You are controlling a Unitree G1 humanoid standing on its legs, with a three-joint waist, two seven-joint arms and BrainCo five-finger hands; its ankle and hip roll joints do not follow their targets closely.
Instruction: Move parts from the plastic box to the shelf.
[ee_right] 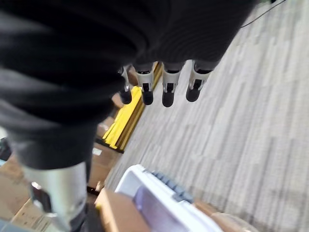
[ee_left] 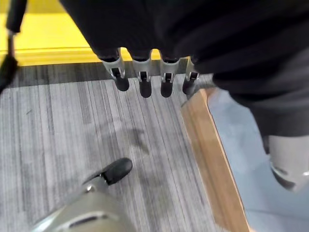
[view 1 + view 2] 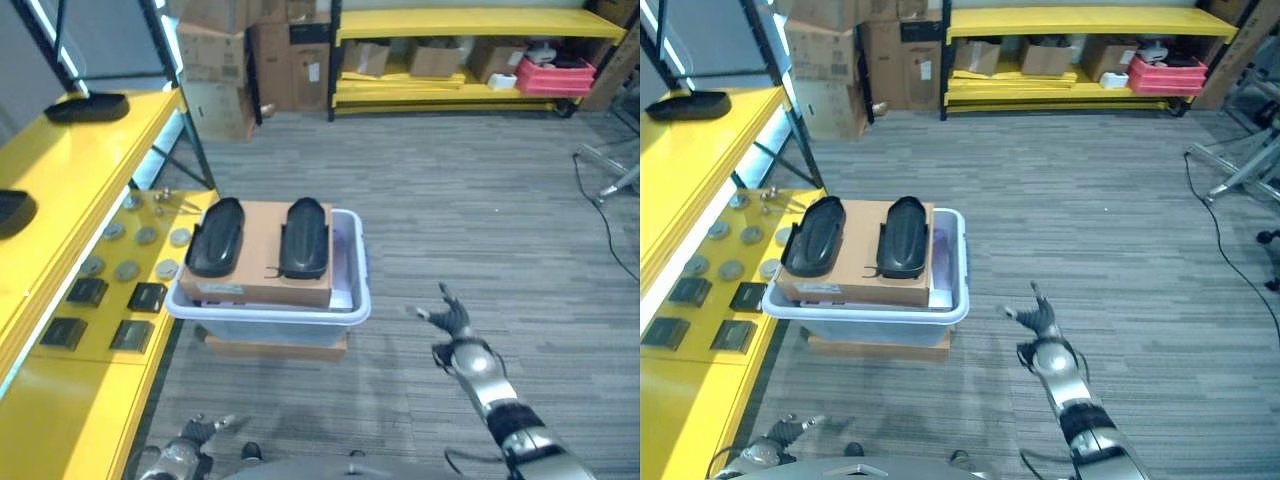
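Parts: two black moulded parts, one and its neighbour, lie side by side on a brown cardboard sheet that spans the top of the plastic box, at about 9 o'clock from the centre of the left eye view. The sheet keeps them level and high, so fingers can come at them from above or from the sides without reaching into the box. The box itself rests on a low cardboard slab on the floor.

Nearest, at 7 o'clock, the left hand hangs low with fingers straight and loose, holding nothing; its wrist view shows the slab's edge just past the fingertips. At 5 o'clock the right hand is spread wide and empty, apart from the box's right rim.

Grey carpet lies bare from 3 to 12 o'clock, giving the right arm free swing. At 9 o'clock the yellow shelf runs close beside the box: its lower level already carries small discs and dark blocks, its upper level similar black parts. The narrow gap there is probably the tightest edge for a transfer.

Beyond, at 12 o'clock, a far rack holds cartons.
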